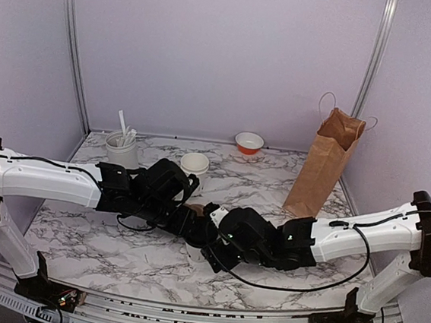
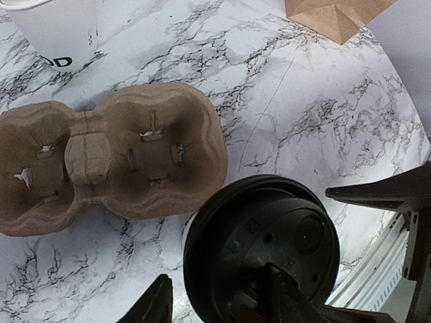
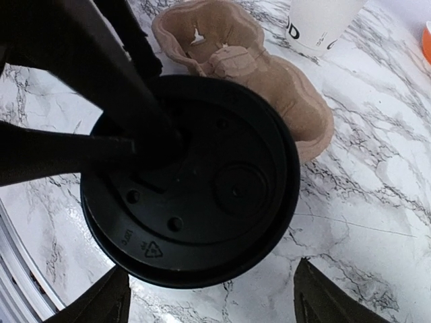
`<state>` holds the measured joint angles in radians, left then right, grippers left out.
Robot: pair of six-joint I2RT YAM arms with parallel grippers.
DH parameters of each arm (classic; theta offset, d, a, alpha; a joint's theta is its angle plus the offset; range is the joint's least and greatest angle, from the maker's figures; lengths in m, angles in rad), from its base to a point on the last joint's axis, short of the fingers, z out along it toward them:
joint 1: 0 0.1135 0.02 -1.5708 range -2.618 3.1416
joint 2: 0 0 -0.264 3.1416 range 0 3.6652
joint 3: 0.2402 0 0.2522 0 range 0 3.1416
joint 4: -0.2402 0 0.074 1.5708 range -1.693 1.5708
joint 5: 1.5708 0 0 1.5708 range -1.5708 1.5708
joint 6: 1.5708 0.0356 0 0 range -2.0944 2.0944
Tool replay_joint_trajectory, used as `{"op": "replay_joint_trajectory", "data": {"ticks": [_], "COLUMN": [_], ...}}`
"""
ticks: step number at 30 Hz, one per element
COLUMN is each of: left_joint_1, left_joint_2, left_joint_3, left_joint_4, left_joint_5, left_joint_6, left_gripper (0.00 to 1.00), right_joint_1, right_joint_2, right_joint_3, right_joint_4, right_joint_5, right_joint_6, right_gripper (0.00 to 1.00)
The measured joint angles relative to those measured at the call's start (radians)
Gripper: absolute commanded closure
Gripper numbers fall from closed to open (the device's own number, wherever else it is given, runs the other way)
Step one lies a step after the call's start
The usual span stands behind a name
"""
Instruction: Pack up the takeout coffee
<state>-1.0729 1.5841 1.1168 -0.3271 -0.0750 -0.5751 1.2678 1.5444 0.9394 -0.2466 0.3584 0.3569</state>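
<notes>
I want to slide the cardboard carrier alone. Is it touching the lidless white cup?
Apart. The left wrist view shows a strip of bare marble between the lidless white cup and the cardboard carrier.

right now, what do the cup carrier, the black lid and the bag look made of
Cup carrier: moulded paper pulp, matte brown, with a rough fibrous surface and pressed wells.
Black lid: likely plastic, smooth, slightly glossy, with an embossed recycling mark.
Bag: brown kraft paper, matte, creased, with thin cord handles.
</notes>
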Motion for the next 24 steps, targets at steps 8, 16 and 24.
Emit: {"op": "replay_joint_trajectory", "data": {"ticks": [8, 16, 24], "left_joint_1": [0.000, 0.000, -0.002], "left_joint_2": [-0.005, -0.072, -0.187], "left_joint_3": [0.001, 0.013, -0.121], "left_joint_4": [0.000, 0.000, 0.053], "left_joint_5": [0.008, 0.024, 0.081], "left_joint_6": [-0.001, -0.016, -0.061], "left_gripper": [0.45, 0.43, 0.41], "right_joint_1": [-0.016, -0.151, -0.305], "right_joint_2": [-0.084, -0.149, -0.175], "right_joint_3": [0.000, -0.010, -0.083], "right_joint_4": [0.000, 0.002, 0.087], "right_joint_5": [-0.096, -0.265, -0.505], "right_joint_6": [0.095, 0.172, 0.272], "right_gripper": [0.19, 0.20, 0.40]}}
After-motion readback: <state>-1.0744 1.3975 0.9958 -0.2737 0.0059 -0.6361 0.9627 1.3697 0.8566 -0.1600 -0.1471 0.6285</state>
